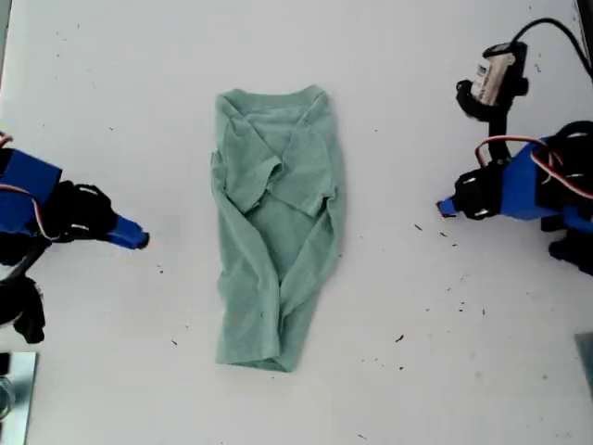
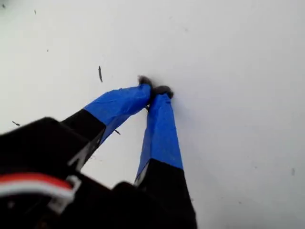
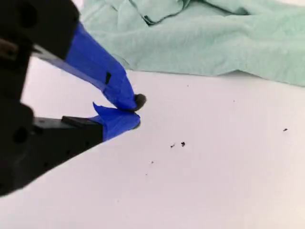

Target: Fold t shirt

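T shirt (image 1: pixel 276 227) mid-table (image 1: pixel 445 83), open room beyond every hem.

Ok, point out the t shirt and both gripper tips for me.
t shirt (image 1: pixel 278 232): exterior view, middle of the folded body.
my first gripper (image 2: pixel 155 90): first wrist view, where the blue-taped tips meet.
my second gripper (image 3: pixel 136 112): second wrist view, between the closed blue tips.

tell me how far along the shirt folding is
Done: both sides of the t shirt are folded inward, leaving a narrow strip on the table. In hand: nothing; my first claw and my second claw are shut and off the cloth. Left: folding it crosswise.
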